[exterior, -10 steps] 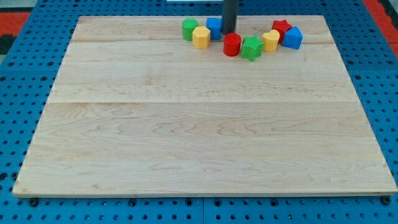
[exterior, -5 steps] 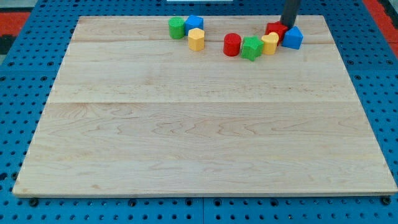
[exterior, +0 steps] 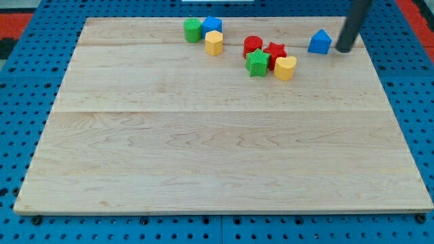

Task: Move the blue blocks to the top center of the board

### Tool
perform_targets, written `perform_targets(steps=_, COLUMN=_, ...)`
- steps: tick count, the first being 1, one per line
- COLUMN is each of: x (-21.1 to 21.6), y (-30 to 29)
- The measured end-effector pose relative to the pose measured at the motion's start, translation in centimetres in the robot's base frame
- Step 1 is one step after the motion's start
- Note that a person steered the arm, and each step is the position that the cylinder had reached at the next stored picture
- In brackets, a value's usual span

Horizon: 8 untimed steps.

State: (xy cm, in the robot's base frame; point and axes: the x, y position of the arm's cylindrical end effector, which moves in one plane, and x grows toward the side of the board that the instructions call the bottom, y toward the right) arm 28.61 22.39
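Wooden board (exterior: 203,135), rod's top cut off

**Two blue blocks near the board's top edge**

One blue block (exterior: 212,26) sits left of centre, squarish, touching a green block and a yellow one. The other blue block (exterior: 319,42), peaked like a little house, stands alone toward the view's right, just beside my tip (exterior: 343,50)

green block (exterior: 192,30), yellow block (exterior: 214,43), red cylinder (exterior: 253,46), green star (exterior: 257,63), red star (exterior: 274,53), yellow heart (exterior: 285,68)
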Motion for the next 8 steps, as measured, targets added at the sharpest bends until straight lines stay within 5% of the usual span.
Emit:
perform_targets(steps=1, x=-2.3, y=-2.7)
perform_targets(steps=2, x=-3.0, y=-11.6)
perform_targets(steps=8, x=-1.0, y=-20.8)
